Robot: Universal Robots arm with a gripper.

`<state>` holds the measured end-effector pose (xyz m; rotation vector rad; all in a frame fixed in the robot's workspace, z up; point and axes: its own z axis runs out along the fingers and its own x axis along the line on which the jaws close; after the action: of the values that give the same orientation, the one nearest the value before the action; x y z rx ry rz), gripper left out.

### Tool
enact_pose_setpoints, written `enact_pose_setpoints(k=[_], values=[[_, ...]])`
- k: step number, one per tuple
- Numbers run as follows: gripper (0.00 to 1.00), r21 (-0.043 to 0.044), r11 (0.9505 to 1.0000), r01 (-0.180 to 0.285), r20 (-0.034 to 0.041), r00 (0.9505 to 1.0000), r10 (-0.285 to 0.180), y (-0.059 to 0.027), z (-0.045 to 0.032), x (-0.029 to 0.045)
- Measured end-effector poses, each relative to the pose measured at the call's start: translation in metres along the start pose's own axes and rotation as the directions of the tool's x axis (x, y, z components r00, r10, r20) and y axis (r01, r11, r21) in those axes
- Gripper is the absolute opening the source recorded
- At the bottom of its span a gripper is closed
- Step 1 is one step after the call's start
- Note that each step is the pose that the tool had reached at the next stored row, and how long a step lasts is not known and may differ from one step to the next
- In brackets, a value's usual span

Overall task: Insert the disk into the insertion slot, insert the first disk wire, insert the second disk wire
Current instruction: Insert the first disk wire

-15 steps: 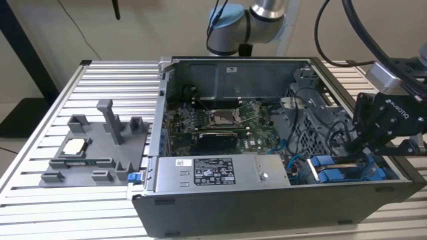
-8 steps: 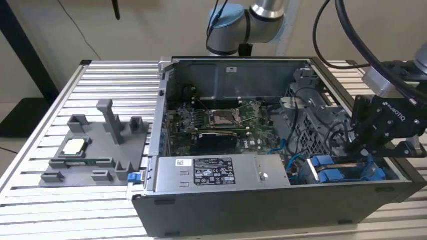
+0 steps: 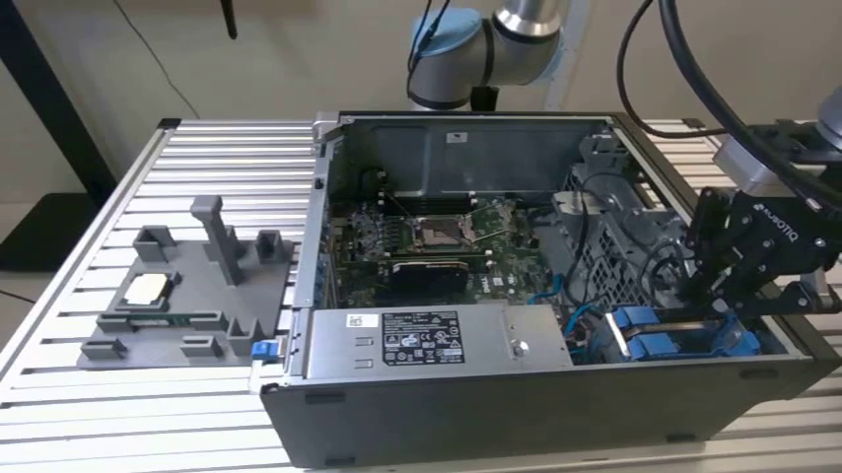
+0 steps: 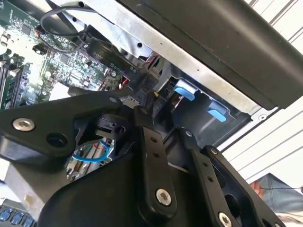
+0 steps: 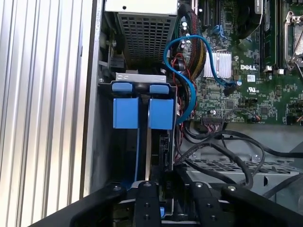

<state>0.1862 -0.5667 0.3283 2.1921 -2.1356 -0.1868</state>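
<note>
Black end effector (image 3: 720, 296) down in the drive corner of the open dark grey computer case (image 3: 526, 409)
The silver-grey disk (image 5: 160, 113), in its bright blue plastic carrier, sat edge-up in the dark metal insertion slot (image 5: 118, 158), near the grey power-supply box (image 3: 435, 340). The end effector hung just over it; its grip was part open and empty. The case stood on the slatted aluminium table (image 3: 197, 158).

Place: robotics lab | evidence: slatted aluminium bench (image 3: 197, 148), open PC case (image 3: 460, 419), grey fixture tray (image 3: 244, 296)

The insertion slot (image 5: 124, 156) is dark grey with bright blue plastic, the motherboard (image 5: 236, 90) green, the table (image 5: 42, 94) ribbed silver.
</note>
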Motion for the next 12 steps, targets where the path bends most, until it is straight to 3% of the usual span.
enact_pose_setpoints(k=[5, 12], values=[[0.27, 0.0000, 1.0000, 0.000, -0.0006, 1.0000, 0.000, 0.0028, -0.0195, -0.0006], [0.27, 0.0000, 1.0000, 0.000, -0.0008, 1.0000, 0.000, 0.0050, -0.0358, -0.0012]])
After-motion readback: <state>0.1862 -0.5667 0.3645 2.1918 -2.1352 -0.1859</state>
